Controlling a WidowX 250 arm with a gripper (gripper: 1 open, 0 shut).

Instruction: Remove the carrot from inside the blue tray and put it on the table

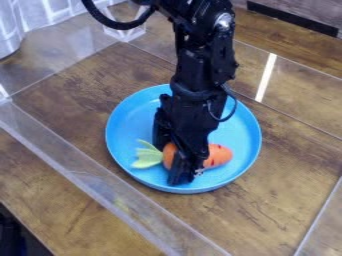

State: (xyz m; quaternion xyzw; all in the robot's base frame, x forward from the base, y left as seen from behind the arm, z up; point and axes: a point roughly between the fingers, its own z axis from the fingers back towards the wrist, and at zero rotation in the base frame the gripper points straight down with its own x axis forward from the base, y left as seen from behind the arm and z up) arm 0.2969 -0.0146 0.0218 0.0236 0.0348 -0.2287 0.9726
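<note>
And here the black hand [185, 165] is, right down in the blue tray [128, 110], its fingers closed in around the orange carrot [219, 156]! The carrot lies at the near part of the tray, pale green leaves out to the left of the picture, orange body showing on the other side of the fingers. Beneath it all, the brown wooden bench [67, 80], a clear plastic barrier [83, 158] running along its edge.

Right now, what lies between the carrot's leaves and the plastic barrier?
Only the near rim of the blue tray and a strip of table, in the camera view.
</note>
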